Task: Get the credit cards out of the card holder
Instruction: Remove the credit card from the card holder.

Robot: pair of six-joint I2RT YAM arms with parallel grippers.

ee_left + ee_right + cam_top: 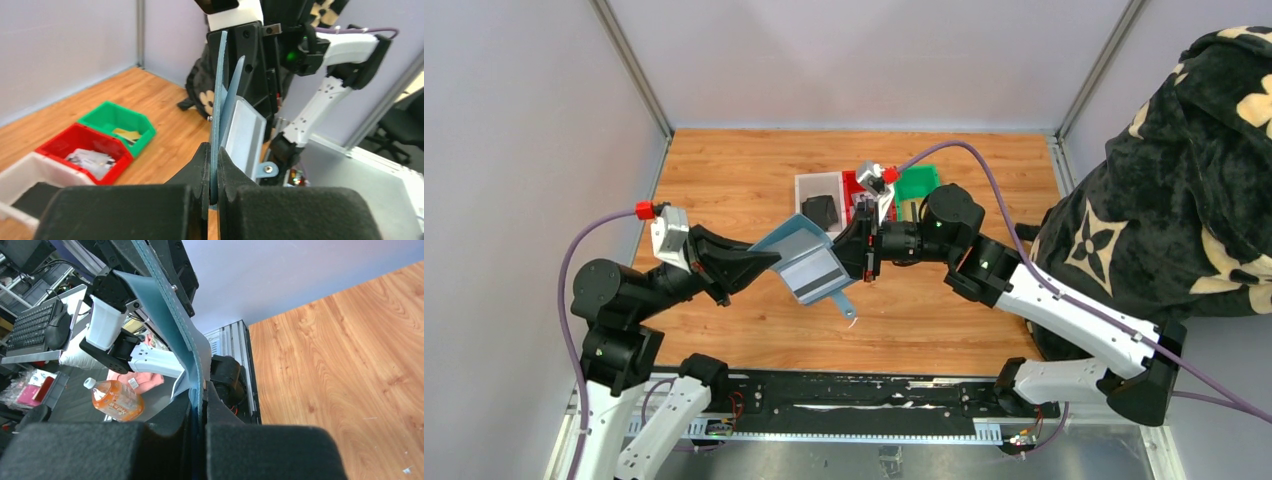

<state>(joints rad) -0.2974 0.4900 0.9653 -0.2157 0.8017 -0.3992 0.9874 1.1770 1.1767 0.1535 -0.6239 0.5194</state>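
The teal-blue card holder (796,247) hangs spread open in the air between my two arms. My left gripper (769,262) is shut on its left flap, and the left wrist view shows that flap (218,100) edge-on between the pinched jaws of this gripper (214,150). My right gripper (864,250) is shut on the right flap (170,325), as the right wrist view shows (200,390). A pale grey credit card (816,272) lies in the slots of the lower half (245,137). The small closing tab (848,305) dangles below.
Behind the holder stand a white bin (804,185) with a black wallet (822,208), a red bin (852,183) and a green bin (916,183). A black patterned blanket lies heaped at the right edge. Grey walls enclose the wooden table (724,170).
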